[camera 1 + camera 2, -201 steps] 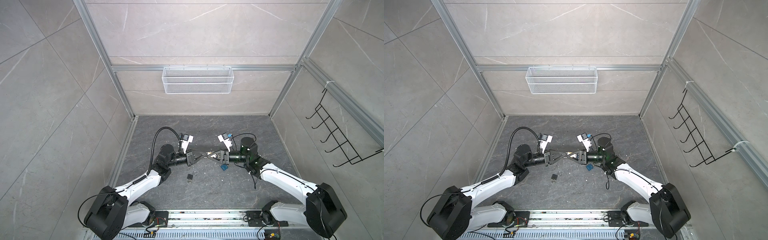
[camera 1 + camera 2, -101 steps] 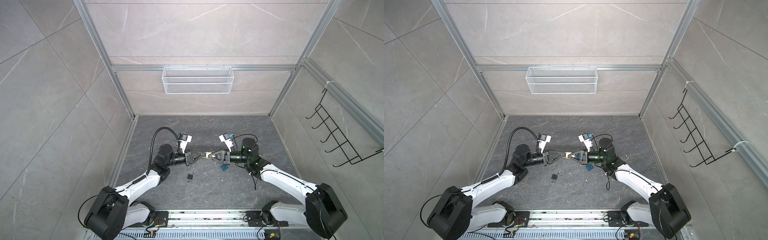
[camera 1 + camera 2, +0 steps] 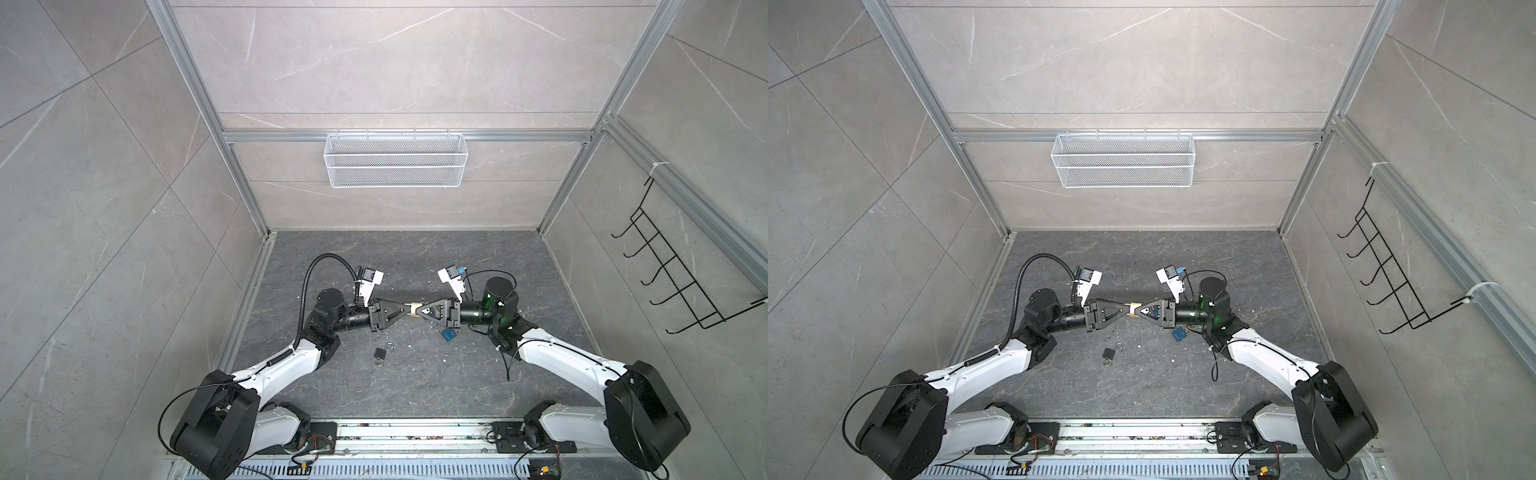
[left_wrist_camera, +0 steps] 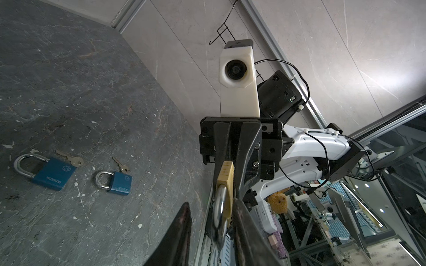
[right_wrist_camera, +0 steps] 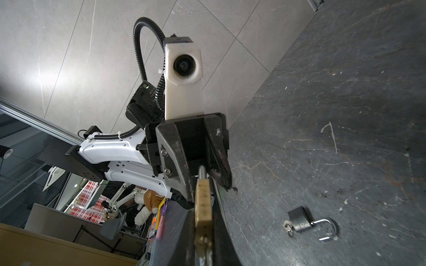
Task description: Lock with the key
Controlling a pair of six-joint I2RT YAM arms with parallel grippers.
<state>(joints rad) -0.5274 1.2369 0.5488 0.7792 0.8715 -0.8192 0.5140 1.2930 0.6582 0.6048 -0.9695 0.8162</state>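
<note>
My right claw (image 4: 228,182) pinches the padlock (image 5: 202,202) by its flat body, aloft midway between left and right. My left claw (image 5: 208,184) stands spread about the shackle (image 4: 217,205), perhaps touching it. Stiff, smooth, probably slippery: grip the flats.

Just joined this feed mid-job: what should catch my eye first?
A brass padlock hangs mid-air at the centre, clamped by the right gripper, its shackle between the open jaws of the left gripper. On the dark stone floor lie a dark grey padlock with open shackle and two blue padlocks with keys.
</note>
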